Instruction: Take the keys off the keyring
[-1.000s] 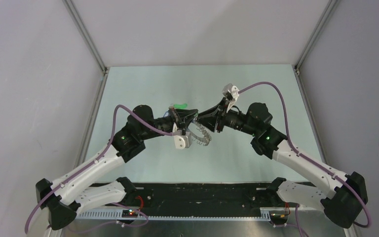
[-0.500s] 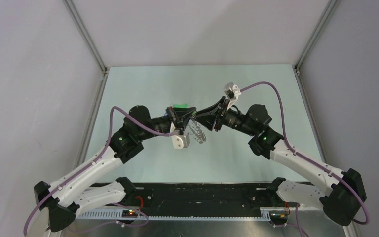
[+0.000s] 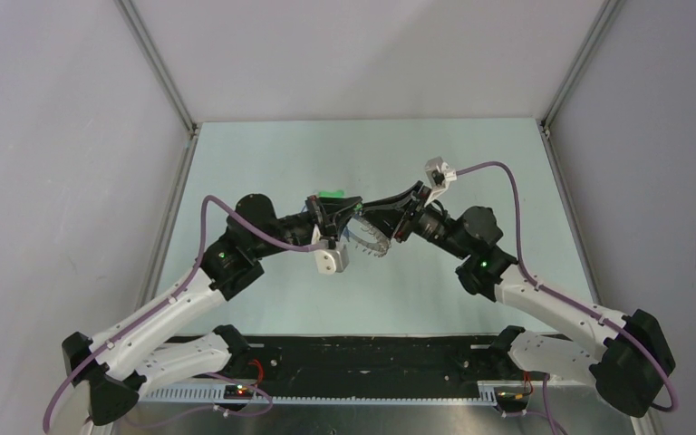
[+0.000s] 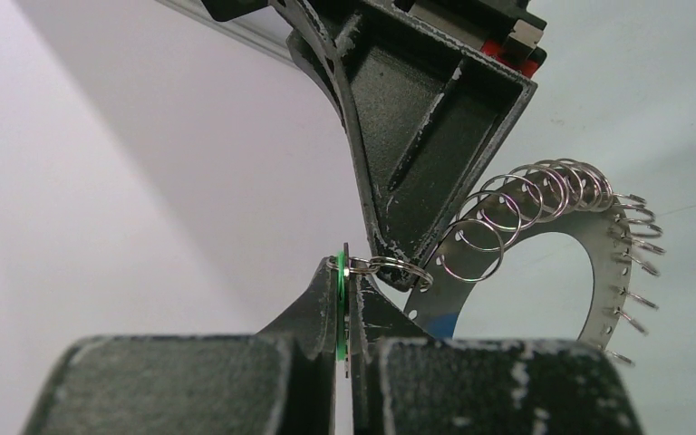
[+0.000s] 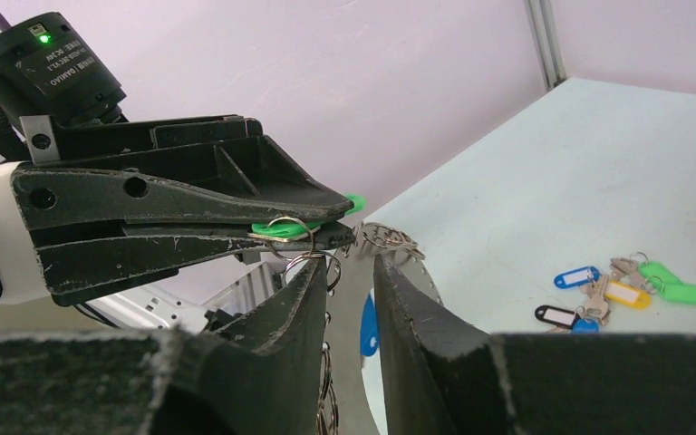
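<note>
Left wrist cam: lower arc of the keyring (image 4: 598,272) sits behind the blurry fingers (image 4: 489,381) along the bottom edge, green tag (image 4: 339,299) mostly buried between them. Overhead, centre frame, the keys (image 3: 372,243) are too tiny to separate.

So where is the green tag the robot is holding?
In the left wrist view, the green tag is pinched in the left gripper, mid-air, beside the keyring and the right gripper.

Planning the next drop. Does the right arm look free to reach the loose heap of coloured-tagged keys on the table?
Probably not now: the right pincer is closing on the keyring, with the left pincer gripping a green tag beside it. The heap itself lies uncovered.
</note>
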You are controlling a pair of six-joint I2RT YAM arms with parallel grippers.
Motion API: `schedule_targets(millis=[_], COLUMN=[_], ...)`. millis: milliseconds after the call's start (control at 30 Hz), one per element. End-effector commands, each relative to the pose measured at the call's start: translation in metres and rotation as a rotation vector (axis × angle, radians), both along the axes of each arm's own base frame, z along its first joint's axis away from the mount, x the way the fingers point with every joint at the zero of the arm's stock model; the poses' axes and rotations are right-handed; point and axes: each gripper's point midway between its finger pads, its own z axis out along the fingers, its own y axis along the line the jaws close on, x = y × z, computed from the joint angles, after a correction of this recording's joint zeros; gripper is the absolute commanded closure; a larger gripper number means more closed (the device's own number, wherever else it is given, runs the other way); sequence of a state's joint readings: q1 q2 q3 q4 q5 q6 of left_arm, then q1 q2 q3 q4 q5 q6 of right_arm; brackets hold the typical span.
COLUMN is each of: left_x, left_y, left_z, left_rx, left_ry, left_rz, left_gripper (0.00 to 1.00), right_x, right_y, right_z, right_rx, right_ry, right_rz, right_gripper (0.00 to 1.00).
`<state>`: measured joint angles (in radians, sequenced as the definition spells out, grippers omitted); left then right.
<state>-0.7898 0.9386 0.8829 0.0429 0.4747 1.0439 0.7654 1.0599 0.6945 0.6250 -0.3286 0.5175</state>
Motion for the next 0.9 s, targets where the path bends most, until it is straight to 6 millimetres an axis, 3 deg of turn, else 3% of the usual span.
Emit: schedule_targets(millis=[0, 267, 367, 433, 467, 533, 733, 867], left_x=[-0.012, -0.011, -0.012, -0.012, -0.012, -0.011, -0.003, -0.003], left_y=[-0.001, -0.003, -0.004, -0.004, -0.004, -0.004, 0.002, -0.001], left_z=[0.048, 0.050, 0.052, 0.052, 0.052, 0.051, 0.043, 0.038], left_rx=[-0.107, -0.109, -0.112, -0.112, -0.111, -0.109, -0.090, -0.079], left_ry=[-0.084, -0.083, -0.085, -0.086, -0.086, -0.089, -0.108, -0.101], left_rz=[-0.042, -0.047, -0.052, -0.052, -0.051, -0.045, 0.006, -0.004], left_gripper=[1.00, 1.00, 1.00, 1.00, 1.00, 1.00, 1.00, 1.00], right_x=[-0.010, -0.019, -0.021, -0.020, -0.018, -0.013, -0.001, 0.013], right_y=[-0.005, 0.003, 0.005, 0.006, 0.006, 0.004, -0.008, -0.016], right_z=[0.032, 0.032, 0.034, 0.033, 0.033, 0.031, 0.030, 0.015], right_rx=[0.125, 0.132, 0.144, 0.154, 0.164, 0.175, 0.230, 0.268], right_ry=[-0.060, -0.067, -0.065, -0.044, -0.019, 0.032, 0.199, 0.395], right_rz=[0.011, 0.067, 0.080, 0.081, 0.074, 0.054, -0.036, -0.127], right_gripper=[0.70, 0.71, 0.77, 0.86, 0.94, 1.00, 1.00, 1.00])
